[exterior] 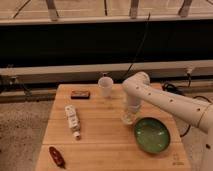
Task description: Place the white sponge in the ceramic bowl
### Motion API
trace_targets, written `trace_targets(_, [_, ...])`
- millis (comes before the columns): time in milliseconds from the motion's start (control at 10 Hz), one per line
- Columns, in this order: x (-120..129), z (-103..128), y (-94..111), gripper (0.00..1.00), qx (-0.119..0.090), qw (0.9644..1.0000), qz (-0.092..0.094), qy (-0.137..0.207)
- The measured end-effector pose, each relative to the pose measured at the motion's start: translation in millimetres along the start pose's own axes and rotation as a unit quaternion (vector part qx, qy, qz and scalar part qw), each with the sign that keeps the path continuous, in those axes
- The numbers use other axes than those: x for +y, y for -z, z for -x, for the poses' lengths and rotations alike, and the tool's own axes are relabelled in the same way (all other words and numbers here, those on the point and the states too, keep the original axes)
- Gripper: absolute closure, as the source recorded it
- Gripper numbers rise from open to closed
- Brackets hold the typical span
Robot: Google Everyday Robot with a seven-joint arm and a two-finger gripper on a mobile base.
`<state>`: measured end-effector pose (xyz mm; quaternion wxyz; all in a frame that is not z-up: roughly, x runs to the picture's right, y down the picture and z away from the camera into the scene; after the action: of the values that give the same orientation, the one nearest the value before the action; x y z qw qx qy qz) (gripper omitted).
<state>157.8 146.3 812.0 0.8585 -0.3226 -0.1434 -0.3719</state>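
Sponge (128, 118) sits under the tool (129, 114), just left of the green bowl (151, 135) on the tabletop (100, 145); grip unclear. Bowl looks empty, so the placing remains.

on the table (100, 145): one ceramic bowl (151, 135), one white cup (105, 87), one white bottle (73, 119), one small dark block (80, 94), one red item (56, 156). one gripper (129, 117) beside the bowl.

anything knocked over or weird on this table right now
Only the white bottle lies on its side, left of centre. The white cup stands upright at the back and the ceramic bowl sits level, nothing visible in it. The gripper points down just left of the bowl. No spills visible.
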Motion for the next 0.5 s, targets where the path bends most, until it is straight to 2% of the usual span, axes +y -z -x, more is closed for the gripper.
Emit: trace_targets(500, [38, -11, -1, 1.00, -0.012, 0.9998, -0.002, -0.013])
